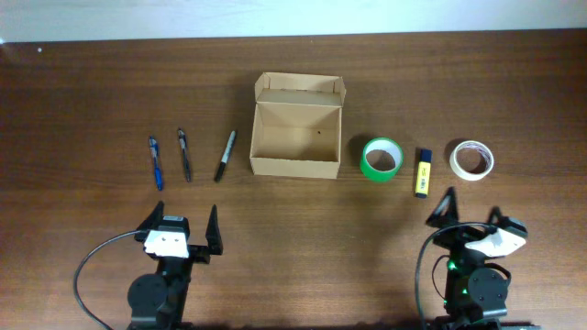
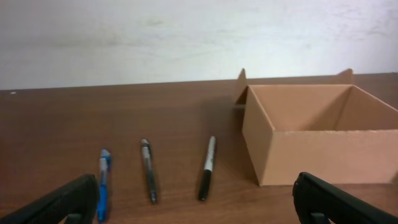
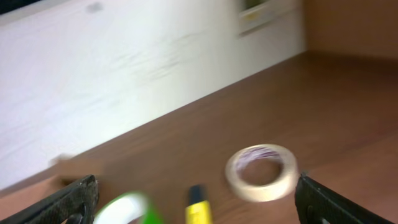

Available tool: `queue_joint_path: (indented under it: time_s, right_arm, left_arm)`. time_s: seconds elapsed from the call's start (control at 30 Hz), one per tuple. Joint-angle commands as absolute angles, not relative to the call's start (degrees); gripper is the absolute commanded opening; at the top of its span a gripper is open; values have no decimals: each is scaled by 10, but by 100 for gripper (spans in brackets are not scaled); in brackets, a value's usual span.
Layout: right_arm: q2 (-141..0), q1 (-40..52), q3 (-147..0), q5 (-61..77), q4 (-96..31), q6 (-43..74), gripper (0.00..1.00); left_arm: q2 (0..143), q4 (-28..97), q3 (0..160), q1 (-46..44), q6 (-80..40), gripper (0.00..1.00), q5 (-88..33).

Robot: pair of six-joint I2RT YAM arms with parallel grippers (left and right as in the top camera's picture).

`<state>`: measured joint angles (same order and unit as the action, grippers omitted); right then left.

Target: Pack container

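I log L gripper point(image 1: 182, 220) and R gripper point(image 1: 472, 211), both w/ jaws wide apart, holding nothing, at near table edge. Container point(image 1: 295, 167) sits mid-table, flap open. Left of it: blue pen point(image 1: 155, 163), black pen point(image 1: 184, 154), marker point(image 1: 225, 155); right: green tape point(image 1: 382, 159), highlighter point(image 1: 422, 171), white tape point(image 1: 471, 159).

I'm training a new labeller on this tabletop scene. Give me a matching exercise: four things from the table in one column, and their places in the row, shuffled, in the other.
Things:
1. cardboard box
2. green tape roll
3. blue pen
4. white tape roll

Places, seen from overhead:
A. far left end of the row
B. middle of the row, lid open
C. just right of the box
D. far right end of the row

Pairs: 1-B, 2-C, 3-A, 4-D.
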<state>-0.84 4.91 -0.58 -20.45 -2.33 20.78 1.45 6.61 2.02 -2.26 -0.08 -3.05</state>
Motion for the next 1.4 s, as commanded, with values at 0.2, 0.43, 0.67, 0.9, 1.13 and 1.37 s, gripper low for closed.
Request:
queue_joint_path:
  time_s: [0.2, 0.43, 0.67, 0.9, 1.13, 1.37]
  right_arm:
    - [-4, 44, -4, 33, -23, 207, 99]
    - [-23, 45, -52, 89, -105, 172, 99]
    - [-106, 45, -266, 88, -242, 107, 99]
    - [-341, 45, -613, 102, -570, 75, 99]
    - [-578, 45, -942, 100, -856, 45, 99]
    - [-700, 45, -1078, 101, -926, 45, 99]
  left_arm:
    - [29, 8, 20, -25, -5, 99, -105]
    - [44, 136, 79, -25, -4, 99, -138]
    - [175, 150, 243, -25, 9, 99, -137]
    - [432, 262, 525, -32, 9, 99, -142]
    - [632, 431, 815, -62, 9, 99, -142]
    - [669, 490, 883, -62, 9, 99, -216]
